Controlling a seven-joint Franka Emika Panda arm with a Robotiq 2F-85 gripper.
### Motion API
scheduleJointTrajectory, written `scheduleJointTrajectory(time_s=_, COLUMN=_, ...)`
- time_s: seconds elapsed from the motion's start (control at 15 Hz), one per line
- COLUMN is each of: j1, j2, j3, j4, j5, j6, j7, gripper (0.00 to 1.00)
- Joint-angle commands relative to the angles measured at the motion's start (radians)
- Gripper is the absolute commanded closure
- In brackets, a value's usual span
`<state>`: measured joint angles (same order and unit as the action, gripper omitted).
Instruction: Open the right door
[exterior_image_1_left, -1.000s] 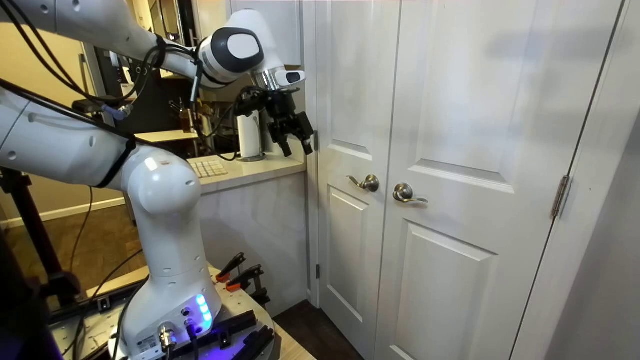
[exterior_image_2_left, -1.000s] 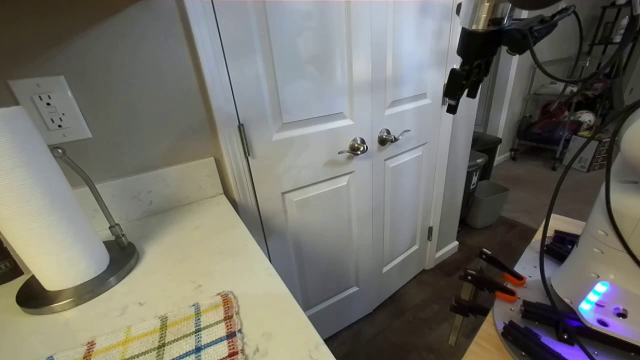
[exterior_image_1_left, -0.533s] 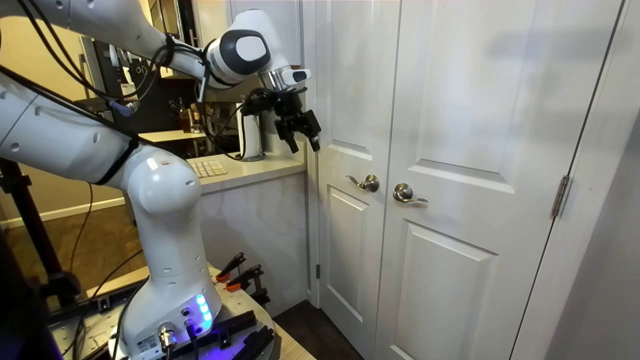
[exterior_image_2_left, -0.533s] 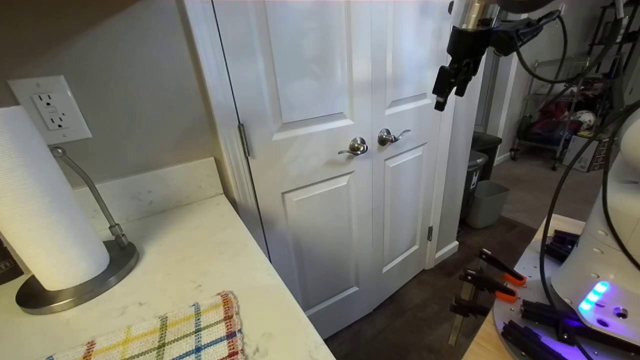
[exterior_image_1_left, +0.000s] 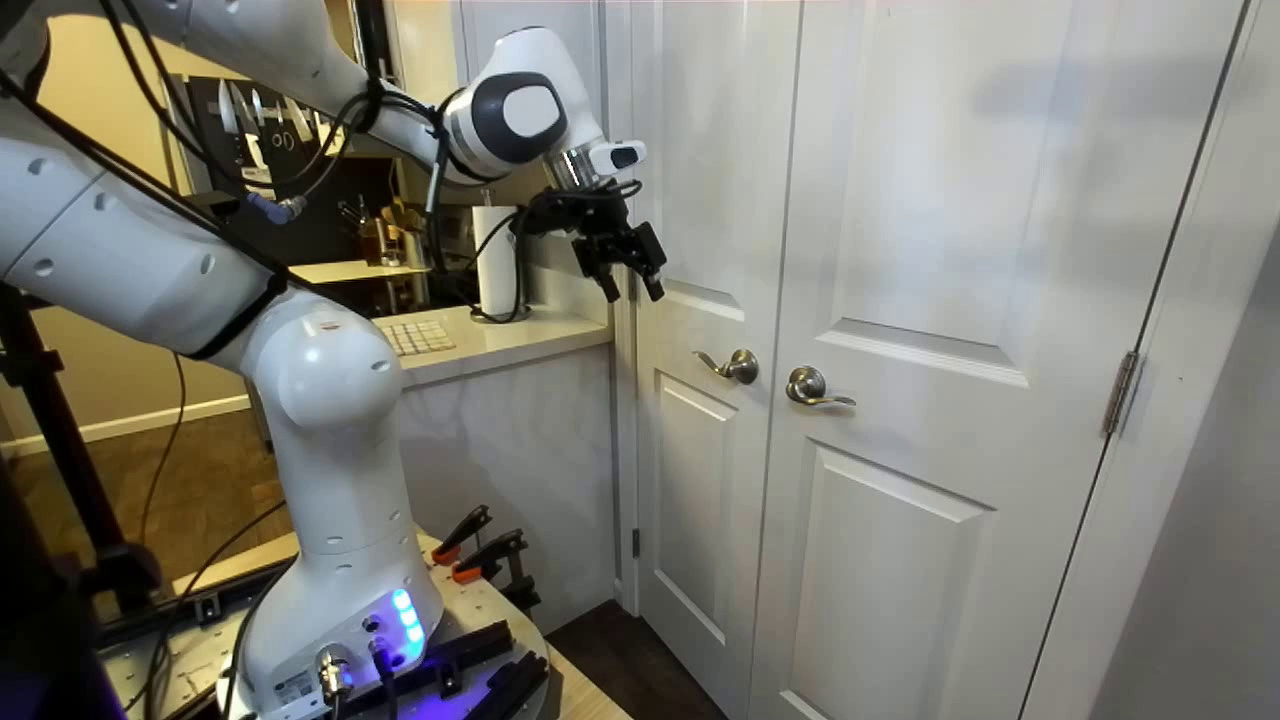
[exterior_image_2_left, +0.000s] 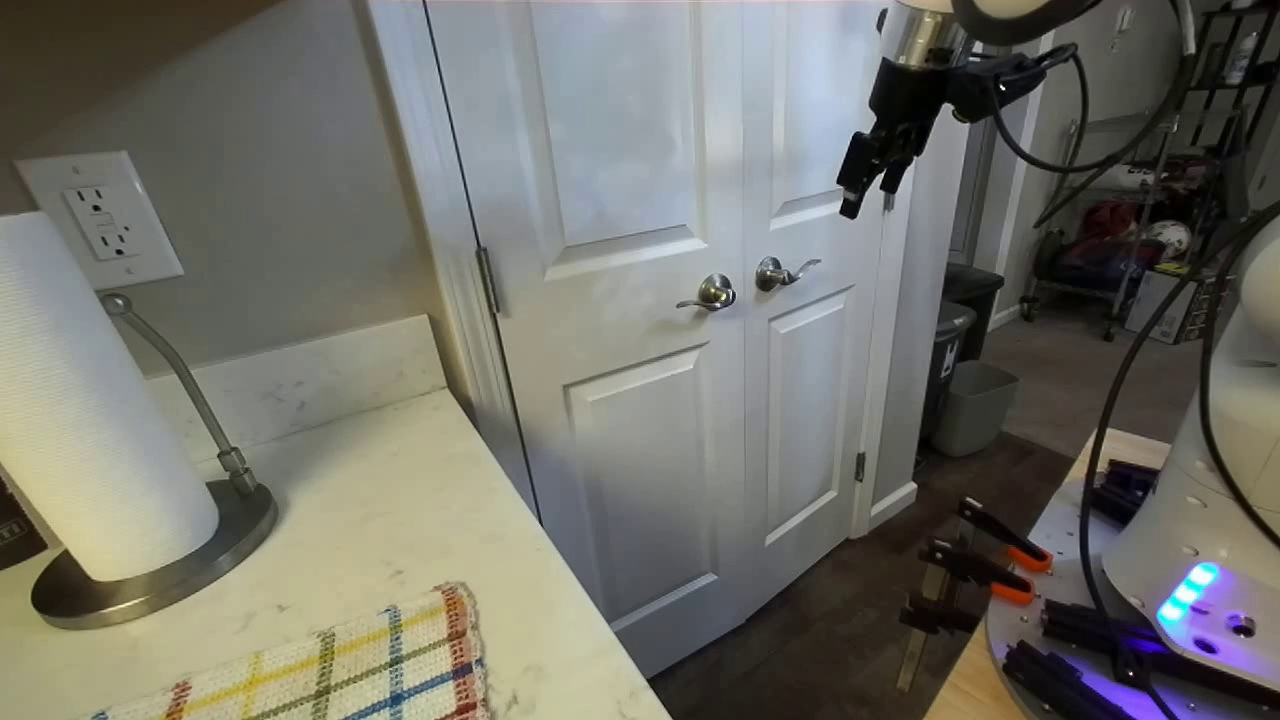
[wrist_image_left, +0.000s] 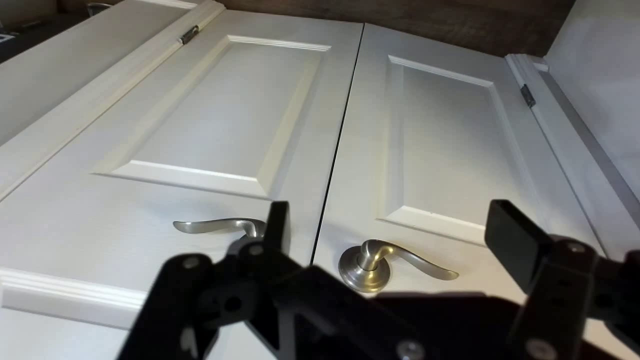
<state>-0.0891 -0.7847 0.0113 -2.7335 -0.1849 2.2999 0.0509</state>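
The right door is a tall white panelled leaf, shut against its neighbour; it also shows in an exterior view and the wrist view. Its silvery lever handle is at its left edge, also seen in an exterior view and the wrist view. My black gripper is open and empty, above handle height and apart from the doors. In an exterior view the gripper overlaps the right door's upper part. In the wrist view the handle appears partly behind the left finger of the gripper.
The matching left leaf has its handle close by the right one. A counter with a paper towel roll and a checked cloth stands left of the doors. Clamps sit on the robot's base plate.
The arm and gripper have moved toward the doors, to the right in one of the exterior views and to the left in another. The gripper stays open. The doors have not moved.
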Motion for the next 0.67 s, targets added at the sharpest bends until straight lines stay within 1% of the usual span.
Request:
scheduleJointTrajectory(time_s=0.0, j1=-0.009, j2=0.042, j3=-0.037, j4=0.014, j5=-0.013, j6=0.055, j7=-0.055, gripper=0.00)
scheduleJointTrajectory(time_s=0.4, j1=-0.008, j2=0.052, j3=-0.096, j4=0.008, j5=-0.007, j6=0.112, j7=-0.130, gripper=0.00)
scheduleJointTrajectory(time_s=0.47, j1=-0.010, j2=0.052, j3=-0.100, j4=0.008, j5=-0.012, j6=0.113, j7=-0.143, gripper=0.00)
scheduleJointTrajectory(time_s=0.53, j1=-0.009, j2=0.030, j3=-0.080, j4=0.003, j5=0.009, j6=0.080, j7=-0.101, gripper=0.00)
scheduleJointTrajectory(time_s=0.6, j1=-0.009, j2=0.030, j3=-0.083, j4=0.003, j5=0.009, j6=0.080, j7=-0.104, gripper=0.00)
